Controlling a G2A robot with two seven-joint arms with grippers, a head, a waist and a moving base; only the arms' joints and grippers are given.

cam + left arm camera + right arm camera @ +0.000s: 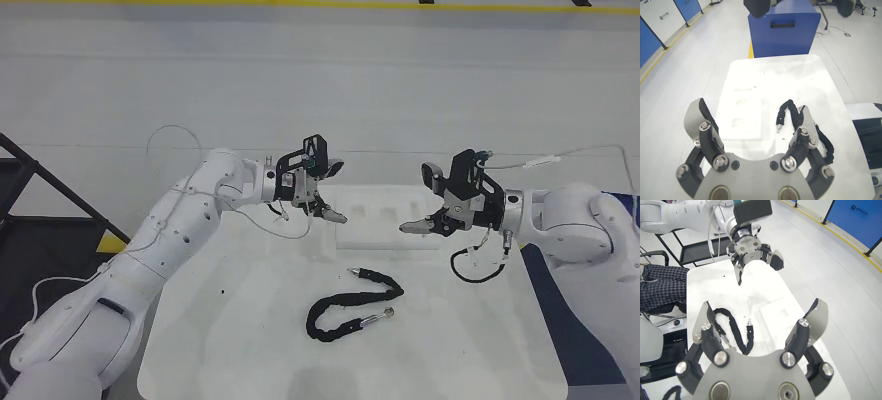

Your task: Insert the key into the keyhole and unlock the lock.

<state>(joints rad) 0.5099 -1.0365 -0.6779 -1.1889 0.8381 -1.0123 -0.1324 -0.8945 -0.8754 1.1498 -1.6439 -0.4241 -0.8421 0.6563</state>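
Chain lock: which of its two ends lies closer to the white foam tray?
The short metal pin end, lying just off the foam tray. The thicker cylinder end lies farther from it, toward the robot's side of the table.

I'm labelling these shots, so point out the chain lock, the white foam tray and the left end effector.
chain lock [735, 327], right wrist view, black fabric sleeve.
white foam tray [380, 238], top view, bare strip beside the recesses.
left end effector [752, 105], left wrist view, midway between open fingertips.
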